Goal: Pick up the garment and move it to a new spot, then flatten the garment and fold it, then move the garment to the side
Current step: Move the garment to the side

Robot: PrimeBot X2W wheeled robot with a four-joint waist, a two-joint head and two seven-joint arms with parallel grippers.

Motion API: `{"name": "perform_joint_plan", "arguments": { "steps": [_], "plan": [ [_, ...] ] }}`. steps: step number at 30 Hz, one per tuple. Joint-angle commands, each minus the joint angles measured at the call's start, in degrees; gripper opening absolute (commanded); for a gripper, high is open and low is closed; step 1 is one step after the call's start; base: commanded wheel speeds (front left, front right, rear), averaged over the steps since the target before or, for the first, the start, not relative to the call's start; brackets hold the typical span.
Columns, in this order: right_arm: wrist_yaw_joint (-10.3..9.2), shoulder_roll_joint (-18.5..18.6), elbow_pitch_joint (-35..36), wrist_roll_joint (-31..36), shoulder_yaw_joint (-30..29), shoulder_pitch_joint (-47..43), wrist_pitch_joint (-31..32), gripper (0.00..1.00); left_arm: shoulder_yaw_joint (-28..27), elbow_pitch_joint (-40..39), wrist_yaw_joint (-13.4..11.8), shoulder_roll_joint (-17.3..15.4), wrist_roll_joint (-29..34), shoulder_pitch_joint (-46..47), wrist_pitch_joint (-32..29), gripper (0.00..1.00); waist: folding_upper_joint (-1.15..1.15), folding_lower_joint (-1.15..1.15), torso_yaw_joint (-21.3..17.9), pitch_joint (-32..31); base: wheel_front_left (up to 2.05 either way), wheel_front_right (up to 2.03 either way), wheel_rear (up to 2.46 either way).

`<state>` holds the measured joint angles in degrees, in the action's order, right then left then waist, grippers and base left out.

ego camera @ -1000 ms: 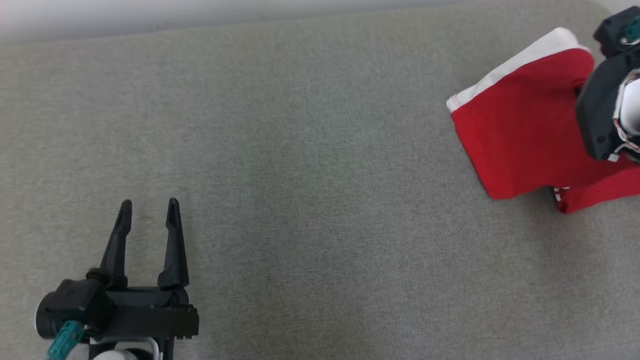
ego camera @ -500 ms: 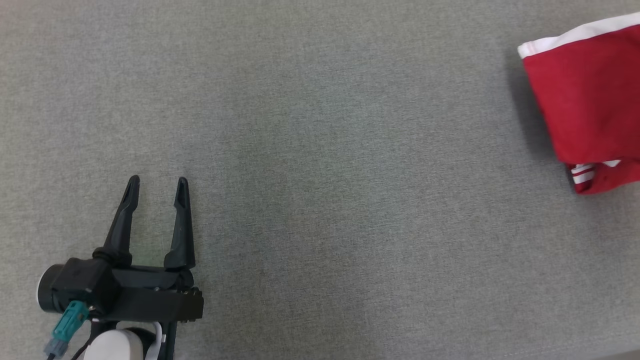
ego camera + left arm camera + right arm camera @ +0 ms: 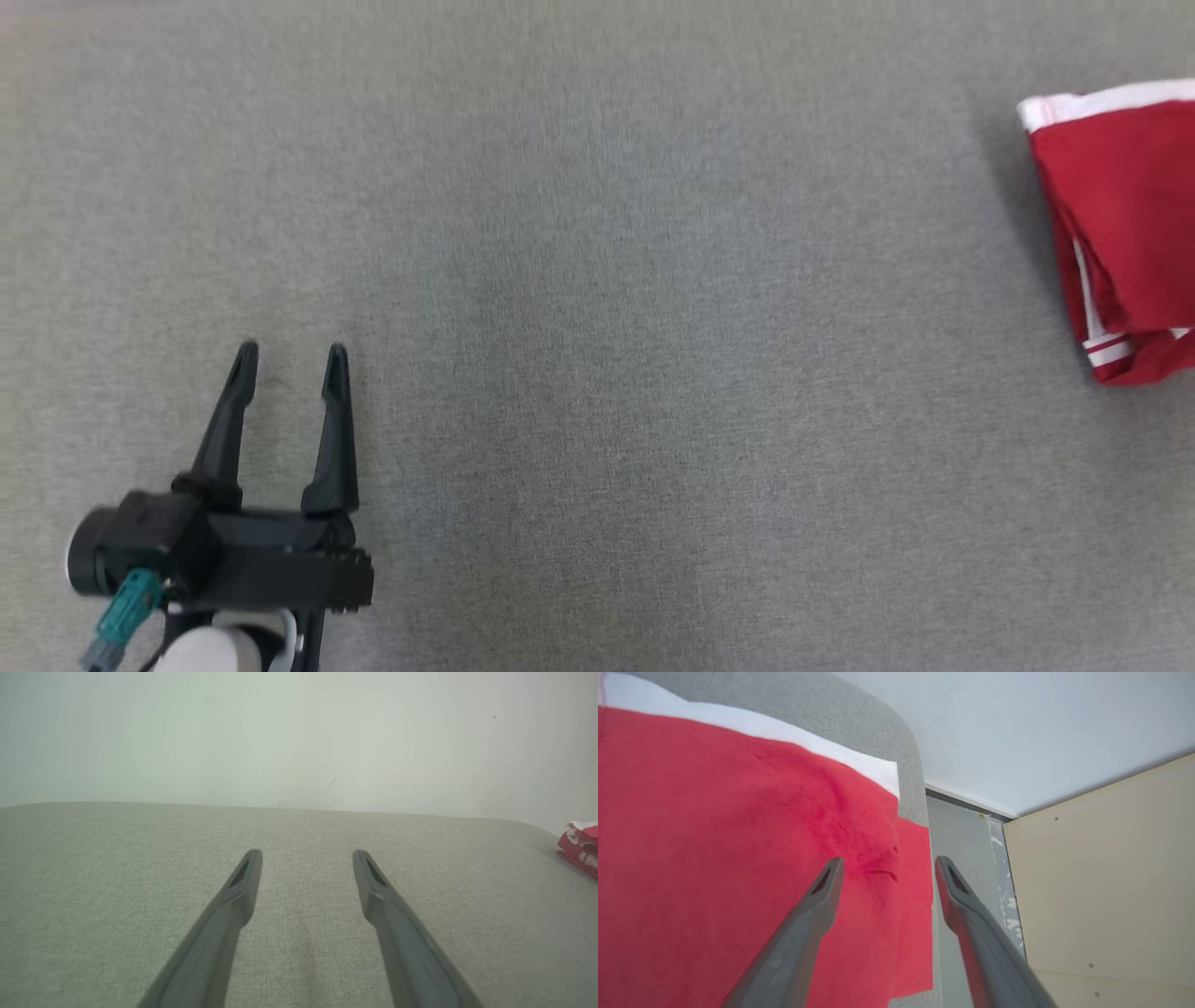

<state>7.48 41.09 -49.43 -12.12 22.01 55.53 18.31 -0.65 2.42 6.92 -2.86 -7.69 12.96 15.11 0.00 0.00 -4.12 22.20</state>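
Observation:
The garment [image 3: 1125, 215] is red with a white band and white stripes, folded, lying at the right edge of the grey table [image 3: 597, 280] in the head view. A small part of the garment [image 3: 579, 847] shows far right in the left wrist view. My left gripper [image 3: 289, 359] hovers open and empty at the lower left, far from it. In the right wrist view my right gripper [image 3: 887, 863] is open just above the garment [image 3: 738, 858], its fingers apart over the cloth's edge near the table's rounded corner, with nothing between them.
The table's rounded far corner [image 3: 906, 751] and side edge lie right beside the garment. Past it are a grey floor [image 3: 966, 835], a beige panel [image 3: 1106, 872] and a pale wall [image 3: 299, 737].
My right gripper has opened and let go of the garment, which now lies flat at the right edge. The head camera has shifted; the right arm has left its view. The left gripper stayed put.

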Motion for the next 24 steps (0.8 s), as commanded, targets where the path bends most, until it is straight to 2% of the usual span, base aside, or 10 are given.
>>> {"name": "perform_joint_plan", "arguments": {
  "steps": [1, 10, 15, 24],
  "plan": [
    [-0.02, -2.0, -0.2, 1.0, -1.6, -2.6, -3.0, 1.0, -0.4, 0.3, -0.2, -0.1, -0.9, -1.7, 0.0, 1.0, 0.0, 0.0, 0.2, -3.3, 0.0, 0.0, 0.0],
    [-0.02, -13.1, 5.0, 2.6, -7.8, -14.5, -19.0, 1.0, -3.7, 0.8, -1.6, -0.1, -1.1, -9.0, 0.0, 1.0, 0.0, 0.0, -1.8, -13.6, 0.0, 0.0, 0.0],
    [-0.02, -18.6, 8.9, 0.7, -11.7, -21.7, -26.1, 1.0, -5.2, 1.5, -2.1, -0.1, -1.6, -12.6, 0.0, 1.0, 0.0, 0.0, -2.1, -19.0, 0.0, 0.0, 0.0],
    [-0.02, -24.4, 17.1, -2.9, -14.2, -33.6, -31.4, 1.0, -6.4, 3.4, -2.8, -0.1, -1.7, -16.1, 0.0, 1.0, 0.0, 0.0, -1.4, -23.6, 0.0, 0.0, 0.0]
  ]
}}
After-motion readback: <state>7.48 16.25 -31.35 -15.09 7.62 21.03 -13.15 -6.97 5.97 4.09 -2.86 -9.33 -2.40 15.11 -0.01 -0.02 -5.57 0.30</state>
